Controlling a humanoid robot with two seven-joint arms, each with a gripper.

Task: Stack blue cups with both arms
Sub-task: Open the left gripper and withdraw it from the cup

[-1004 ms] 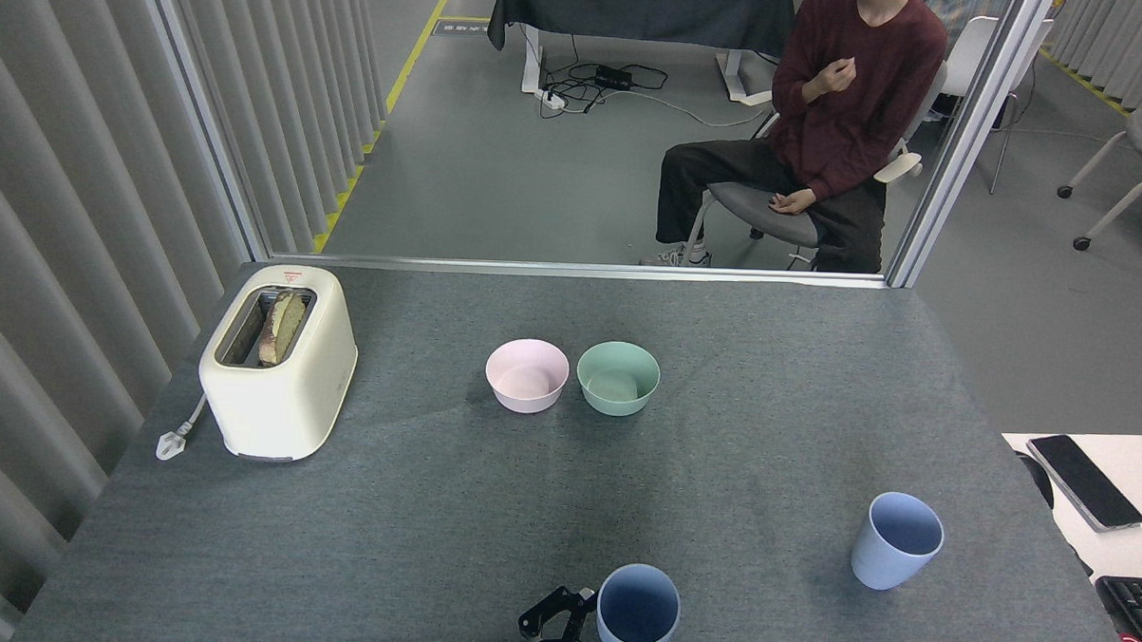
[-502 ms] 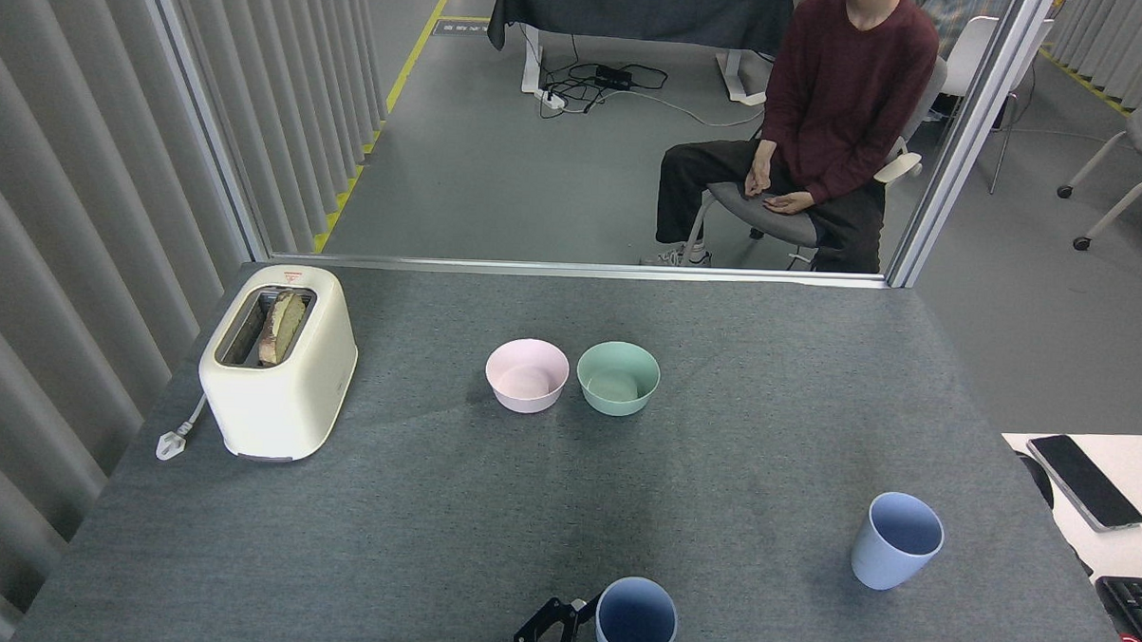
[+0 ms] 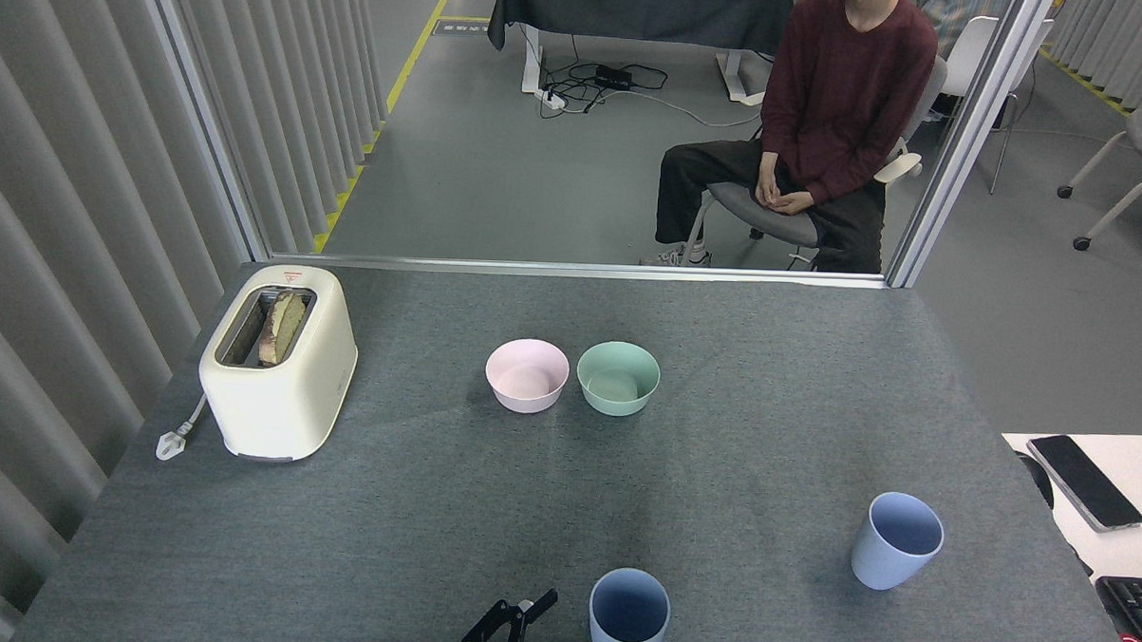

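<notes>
A: Quick status, where are the blue cups?

B: Both upright on the grey worktop [image 3: 413, 506], well apart. Near blue cup [image 3: 628, 616] sits at the front edge, just right of centre, its base cut off by the frame bottom. Far blue cup [image 3: 894, 540] stands out to the right, leaning a bit as seen from the head view. Not stacked, each on its own.

A: Left end effector?

B: Left end effector [image 3: 508, 625] pokes up from the bottom edge, just beside the near cup on its left, w/ a gap between them. Not touching the cup. Fingers look parted and nothing is between them, though only the tips show, rest is cut off.

A: Right one?

B: No sign of it anywhere in the shot.

A: Other stuff on the worktop?

B: Pink bowl [image 3: 526, 375] and green bowl [image 3: 617, 378] side by side mid-worktop, nearly touching, well away from both cups. Cream toaster [image 3: 280, 360] at the left w/ bread in a slot, its plug [image 3: 171, 440] lying beside it. Person [image 3: 830, 111] seated on a chair beyond the glass, hands together in lap. Phone [image 3: 1085, 481] on a white desk at the far right.
</notes>
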